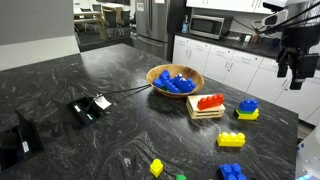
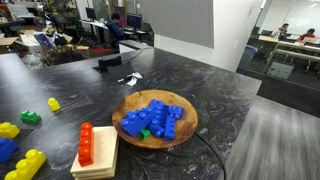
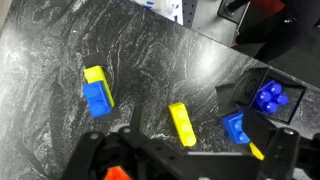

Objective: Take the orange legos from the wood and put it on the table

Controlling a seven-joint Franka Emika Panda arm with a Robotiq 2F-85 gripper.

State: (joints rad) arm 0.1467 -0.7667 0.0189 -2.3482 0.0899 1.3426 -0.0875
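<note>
Close to the bench's (image 2: 220, 85) front edge in an exterior view, we see the orange legos (image 2: 86, 143) lying along one side of the board (image 2: 104, 156), which rests flat on the bench. Just behind it sits a wooden bowl (image 2: 192, 118) of blue bricks (image 2: 150, 120). High over a far edge, well apart from the board, the gripper (image 1: 291, 68) hangs with its jaws spread, holding nothing.

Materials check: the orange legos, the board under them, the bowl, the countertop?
The orange legos: glossy moulded plastic, studs visible. The board: pale matte wood, probably unfinished. The bowl: warm brown wood with a smooth rim, likely sealed. The countertop: black with grey veins and a slight sheen; stone or laminate, can't tell.
</note>
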